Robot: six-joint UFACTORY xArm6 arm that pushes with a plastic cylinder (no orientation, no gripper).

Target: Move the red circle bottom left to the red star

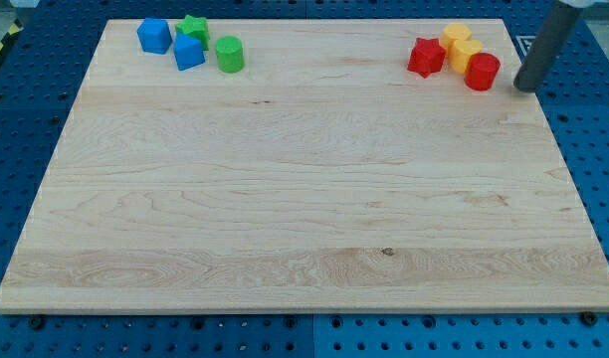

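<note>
Wooden board (285,179) on blue pegboard, red circle (482,72) near top right corner, touching yellow blocks (462,48) beside red star (425,57); light, slidey, best nudged from its right by my tip (524,88), no claw here.

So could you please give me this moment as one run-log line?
tip: right of red circle, apart | red star: left of yellow blocks | red circle: right of them | move: not done
</note>
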